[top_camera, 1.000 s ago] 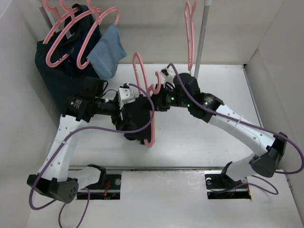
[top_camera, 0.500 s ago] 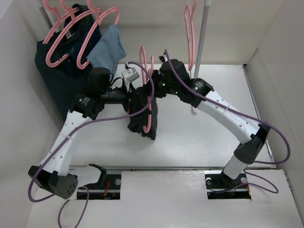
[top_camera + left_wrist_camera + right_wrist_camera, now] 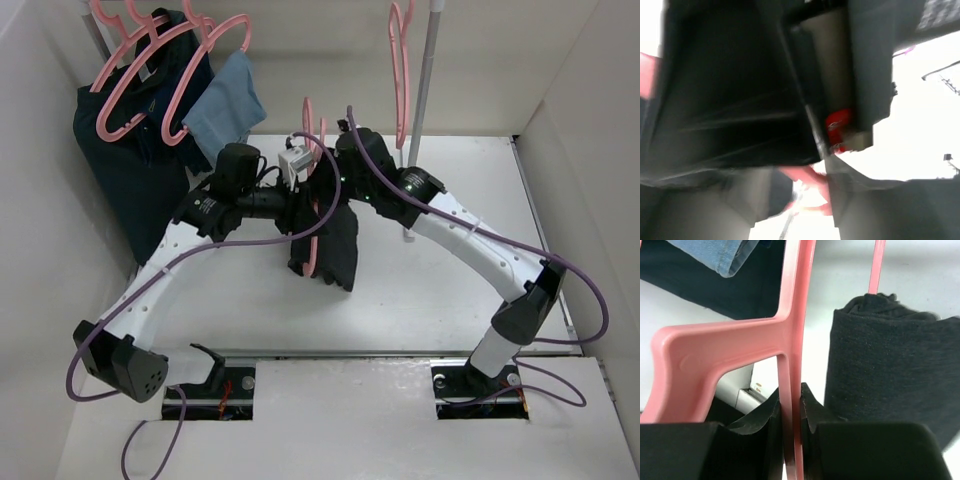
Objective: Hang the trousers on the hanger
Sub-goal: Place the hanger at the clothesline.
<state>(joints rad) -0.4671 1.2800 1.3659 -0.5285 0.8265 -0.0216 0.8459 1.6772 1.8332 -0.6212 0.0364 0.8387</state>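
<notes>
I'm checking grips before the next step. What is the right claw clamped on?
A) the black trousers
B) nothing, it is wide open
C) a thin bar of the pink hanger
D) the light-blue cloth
C: in the right wrist view the right claw is pinched shut on a thin bar of the pink hanger, while the black trousers hang beside it, outside the grip.

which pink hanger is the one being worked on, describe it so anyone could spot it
Look at the middle of the white table, where the two arms meet. The hanger stands edge-on there, pinched in the right gripper, with the black trousers bunched around it. The other pink hangers hang at the back, held by no gripper.
</notes>
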